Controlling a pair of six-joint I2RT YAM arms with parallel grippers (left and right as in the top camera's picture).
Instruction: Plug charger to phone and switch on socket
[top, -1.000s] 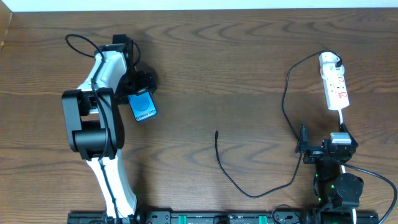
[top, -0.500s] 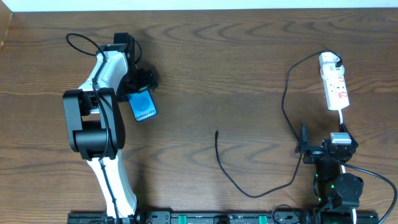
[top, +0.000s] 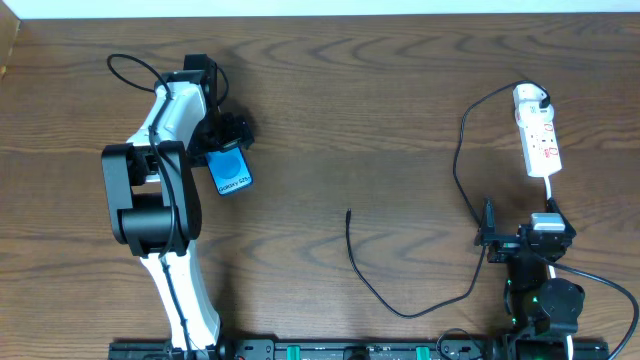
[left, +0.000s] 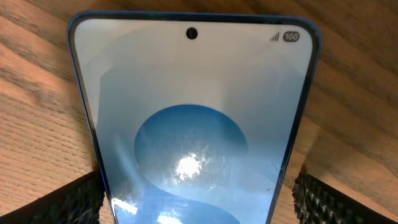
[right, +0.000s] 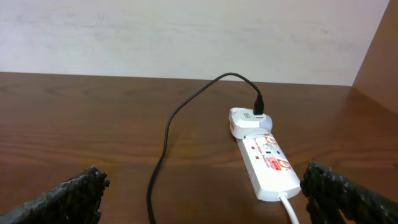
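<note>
The phone lies on the wooden table at the left, cyan screen up. My left gripper straddles its far end; in the left wrist view the phone fills the space between the fingers, with a thin gap at the right finger. The white socket strip lies at the far right, with the white adapter plugged into its far end. The black charger cable loops down to a free tip mid-table. My right gripper is open and empty, just short of the strip.
The strip's white cord runs down towards the right arm's base. The cable passes left of the strip and under the right gripper's left finger. A pale wall stands behind the table's far edge.
</note>
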